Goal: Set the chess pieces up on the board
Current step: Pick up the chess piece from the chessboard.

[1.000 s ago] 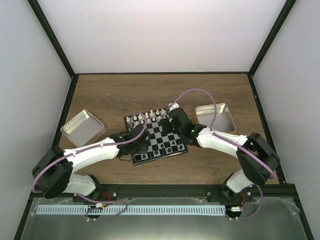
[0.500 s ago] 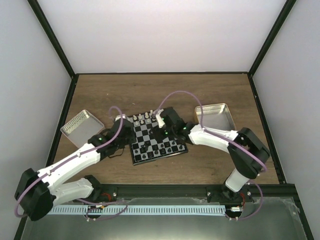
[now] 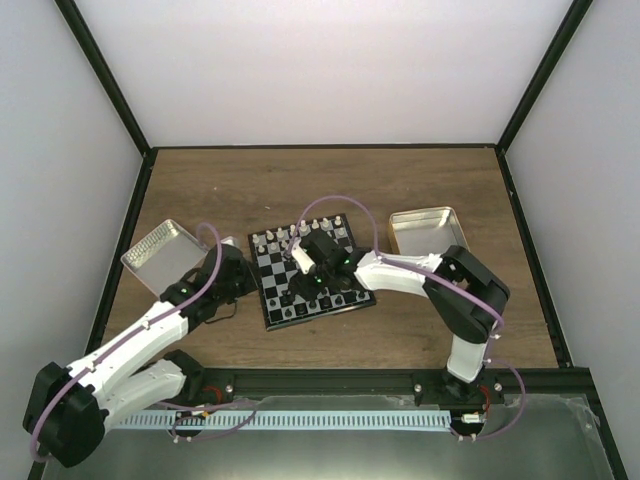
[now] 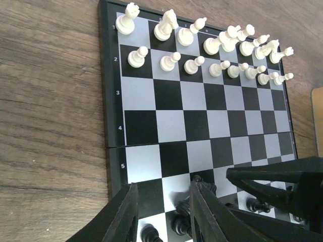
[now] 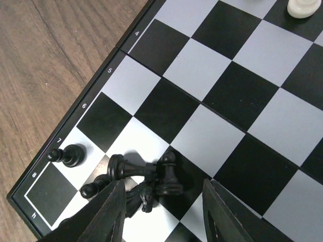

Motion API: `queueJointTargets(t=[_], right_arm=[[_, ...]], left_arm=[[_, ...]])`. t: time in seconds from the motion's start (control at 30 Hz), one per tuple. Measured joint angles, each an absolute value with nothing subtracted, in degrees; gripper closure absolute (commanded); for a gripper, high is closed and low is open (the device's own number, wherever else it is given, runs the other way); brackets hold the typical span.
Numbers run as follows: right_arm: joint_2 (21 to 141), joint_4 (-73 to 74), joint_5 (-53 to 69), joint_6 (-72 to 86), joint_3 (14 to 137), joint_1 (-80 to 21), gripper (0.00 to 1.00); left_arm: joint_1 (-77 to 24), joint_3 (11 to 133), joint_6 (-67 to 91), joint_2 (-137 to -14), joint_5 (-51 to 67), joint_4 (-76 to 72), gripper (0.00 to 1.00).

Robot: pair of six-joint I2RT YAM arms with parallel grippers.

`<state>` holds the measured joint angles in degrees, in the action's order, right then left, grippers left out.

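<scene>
The board (image 3: 325, 262) lies mid-table, with white pieces (image 4: 202, 48) set in its two far rows. Several black chess pieces (image 5: 151, 179) lie in a heap near the board's near-left corner: one pawn, a taller piece and a knight on their sides. One black pawn (image 5: 70, 155) stands alone by the edge. My right gripper (image 5: 164, 214) is open, its fingers either side of the heap, just above it; it also shows in the top view (image 3: 303, 283). My left gripper (image 4: 161, 214) is open and empty, well above the board's left edge, with the heap by its right finger (image 4: 204, 212).
An open metal tin (image 3: 165, 255) stands left of the board, another tin (image 3: 430, 235) right of it. More black pieces (image 3: 335, 300) stand along the board's near rows. Bare wood lies behind the board. The two grippers are close together.
My left arm has drawn back leftward off the board to its left edge. My right gripper has swept left across the board to the black heap.
</scene>
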<state>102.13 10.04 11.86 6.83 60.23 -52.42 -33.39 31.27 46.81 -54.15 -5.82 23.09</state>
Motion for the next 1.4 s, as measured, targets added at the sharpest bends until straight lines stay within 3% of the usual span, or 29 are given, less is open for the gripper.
queueJointTargets(t=[0.83, 1.03, 1.27, 1.4], right_arm=[[106.24, 11.42, 6.46, 3.86, 63.57, -53.36, 0.87], [106.24, 10.81, 4.58, 3.7, 63.55, -53.45, 0.86], [106.24, 10.76, 3.57, 3.73, 63.55, -53.45, 0.75], [106.24, 10.96, 3.4, 3.66, 63.55, -53.45, 0.79]], left_arm=[[-31.9, 30.92, 46.87, -54.37, -2.68, 21.02, 0.68], [-31.83, 30.48, 46.94, -53.01, -2.72, 21.06, 0.65], [-31.83, 30.26, 46.94, -52.58, -2.74, 21.02, 0.63], [-31.79, 30.17, 46.96, -52.58, -2.72, 20.99, 0.63]])
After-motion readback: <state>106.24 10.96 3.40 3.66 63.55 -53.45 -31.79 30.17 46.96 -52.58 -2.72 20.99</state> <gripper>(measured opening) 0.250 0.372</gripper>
